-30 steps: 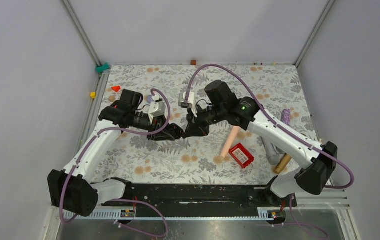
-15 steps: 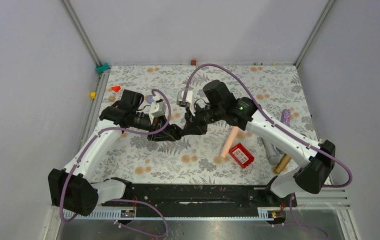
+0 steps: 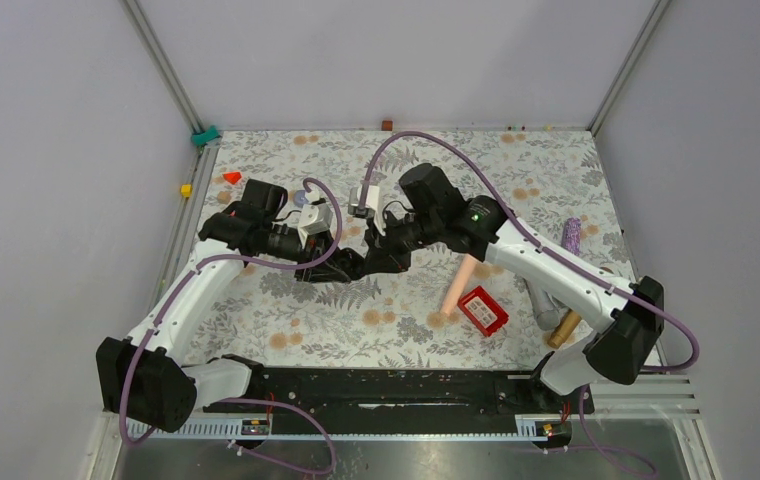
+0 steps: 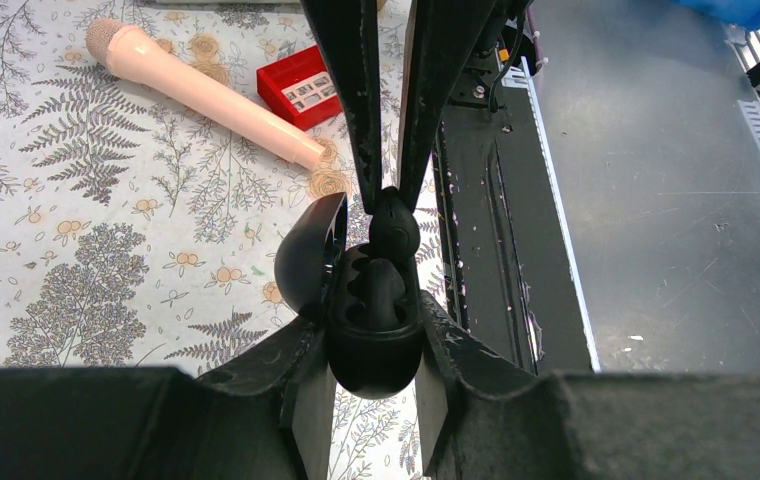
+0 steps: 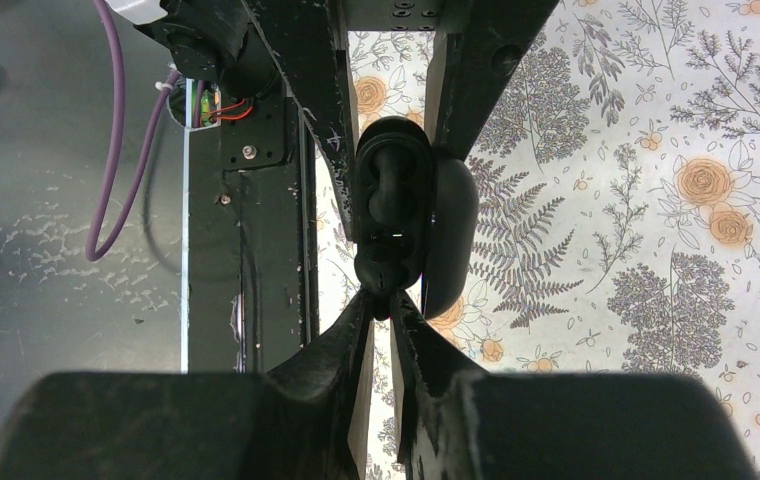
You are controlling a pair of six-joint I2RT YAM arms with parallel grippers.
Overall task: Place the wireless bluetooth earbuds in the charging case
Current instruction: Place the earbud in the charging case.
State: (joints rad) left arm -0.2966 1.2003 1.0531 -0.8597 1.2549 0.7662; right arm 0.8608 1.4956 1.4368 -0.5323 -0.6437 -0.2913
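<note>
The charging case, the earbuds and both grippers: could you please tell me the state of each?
Charging case: lid open.
Earbud: at the case's rim, not yet seated.
Second earbud: seems seated inside the case, hard to tell.
Left gripper: shut on the case.
Right gripper: shut on the earbud at the rim.

no writing, label or number can be read anywhere.
</note>
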